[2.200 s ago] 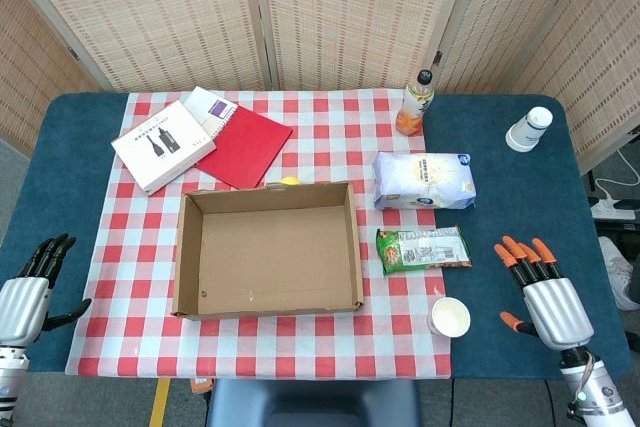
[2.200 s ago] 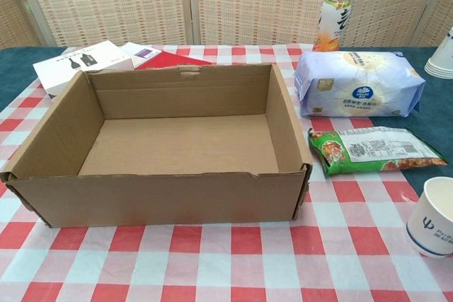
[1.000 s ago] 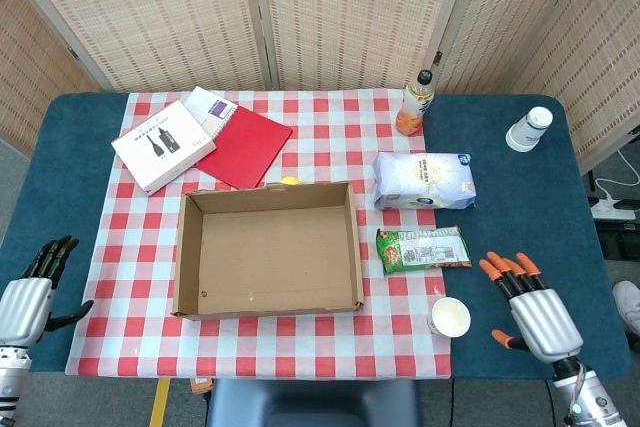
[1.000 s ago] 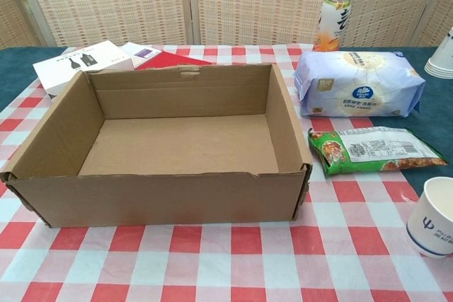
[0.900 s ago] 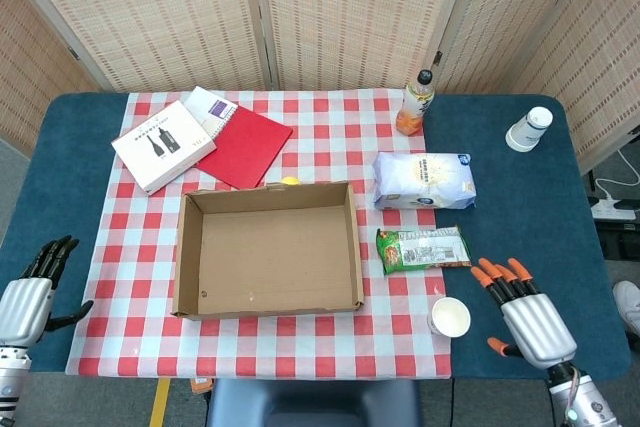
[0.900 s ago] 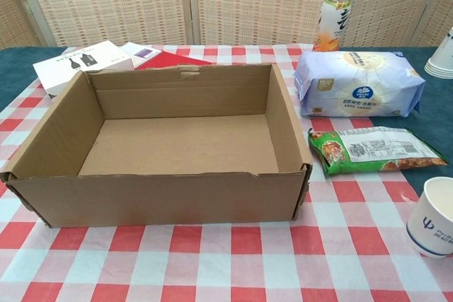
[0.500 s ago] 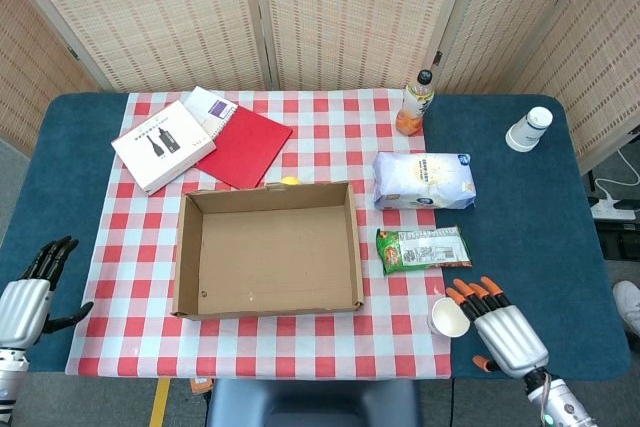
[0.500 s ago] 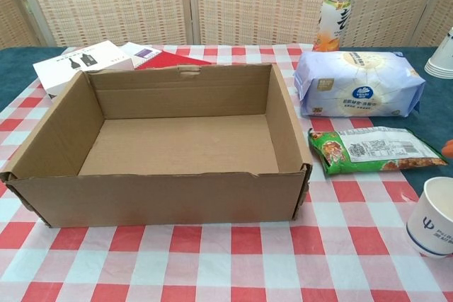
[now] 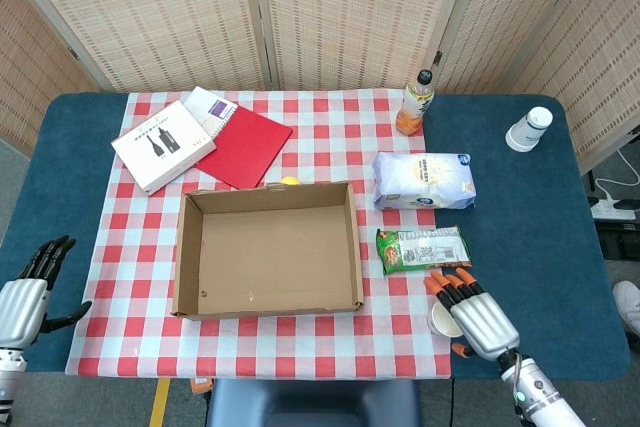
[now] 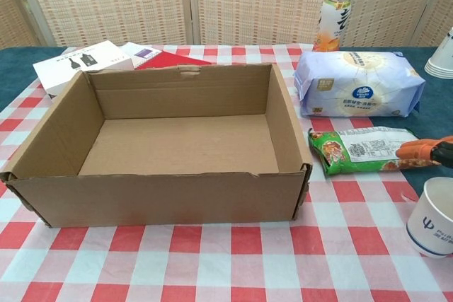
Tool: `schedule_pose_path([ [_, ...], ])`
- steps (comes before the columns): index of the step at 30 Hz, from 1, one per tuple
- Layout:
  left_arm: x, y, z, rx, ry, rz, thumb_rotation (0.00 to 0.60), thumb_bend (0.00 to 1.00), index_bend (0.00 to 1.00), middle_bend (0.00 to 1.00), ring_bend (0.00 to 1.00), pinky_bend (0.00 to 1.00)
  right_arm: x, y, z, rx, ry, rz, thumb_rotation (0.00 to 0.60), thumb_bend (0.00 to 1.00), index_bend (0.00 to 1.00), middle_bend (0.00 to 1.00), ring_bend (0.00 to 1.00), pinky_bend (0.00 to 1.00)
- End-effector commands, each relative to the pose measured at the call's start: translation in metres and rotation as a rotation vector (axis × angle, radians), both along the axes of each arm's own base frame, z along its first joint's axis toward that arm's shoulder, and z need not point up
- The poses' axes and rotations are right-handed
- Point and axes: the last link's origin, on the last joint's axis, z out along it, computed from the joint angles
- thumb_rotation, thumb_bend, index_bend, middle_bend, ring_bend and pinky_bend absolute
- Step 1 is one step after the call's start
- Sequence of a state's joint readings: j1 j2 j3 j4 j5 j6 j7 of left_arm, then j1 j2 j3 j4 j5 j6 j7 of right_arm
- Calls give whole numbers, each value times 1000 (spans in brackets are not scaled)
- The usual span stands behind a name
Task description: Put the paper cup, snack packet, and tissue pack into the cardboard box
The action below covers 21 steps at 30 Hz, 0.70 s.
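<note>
The open cardboard box [image 9: 186, 252] [image 10: 156, 199] stands empty in the middle of the checked cloth. Right of it lie the white tissue pack [image 9: 424, 180] [image 10: 357, 84] and, nearer, the green snack packet [image 9: 422, 247] [image 10: 368, 150]. The white paper cup [image 9: 437, 319] [image 10: 432, 217] stands upright at the front right. My right hand [image 9: 468, 312] hovers over the cup with fingers spread and holds nothing; its orange fingertips [image 10: 423, 149] reach over the packet's right end. My left hand [image 9: 25, 292] is off the table's front left corner, fingers apart and empty.
An orange drink bottle [image 9: 415, 104] [image 10: 334, 15] stands behind the tissue pack. A stack of cups [image 9: 529, 129] is at the far right. A white carton [image 9: 163, 145] and a red booklet [image 9: 245, 145] lie behind the box, with a small yellow object [image 9: 289, 180] at its back wall.
My right hand has moved left and nearer the table's front edge until it covers the right part of the paper cup. The left hand and all objects have stayed put.
</note>
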State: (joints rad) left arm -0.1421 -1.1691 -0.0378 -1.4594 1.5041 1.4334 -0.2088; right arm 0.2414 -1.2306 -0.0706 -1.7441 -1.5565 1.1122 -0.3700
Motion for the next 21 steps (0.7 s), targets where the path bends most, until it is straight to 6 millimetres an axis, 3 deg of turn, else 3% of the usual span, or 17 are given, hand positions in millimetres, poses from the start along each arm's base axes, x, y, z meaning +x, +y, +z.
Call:
schedule_pose_path([
  [1, 0, 0, 0, 0, -1, 1, 600, 210, 28, 8, 0, 230, 0, -2, -3, 3, 5, -2, 600, 0, 12, 0, 0, 84],
  [10, 0, 0, 1, 0, -3, 3, 600, 210, 28, 8, 0, 230, 0, -7, -10, -2, 3, 0, 600, 0, 127, 33, 6, 176],
  [15, 0, 0, 0, -3, -2, 2, 600, 211, 28, 8, 0, 230, 1, -7, -12, -14, -11, 17, 600, 0, 250, 115, 96, 303],
  [21, 0, 0, 0, -2, -4, 2, 600, 212, 28, 8, 0, 230, 1, -8, -15, -13, -17, 21, 600, 0, 329, 159, 147, 359],
])
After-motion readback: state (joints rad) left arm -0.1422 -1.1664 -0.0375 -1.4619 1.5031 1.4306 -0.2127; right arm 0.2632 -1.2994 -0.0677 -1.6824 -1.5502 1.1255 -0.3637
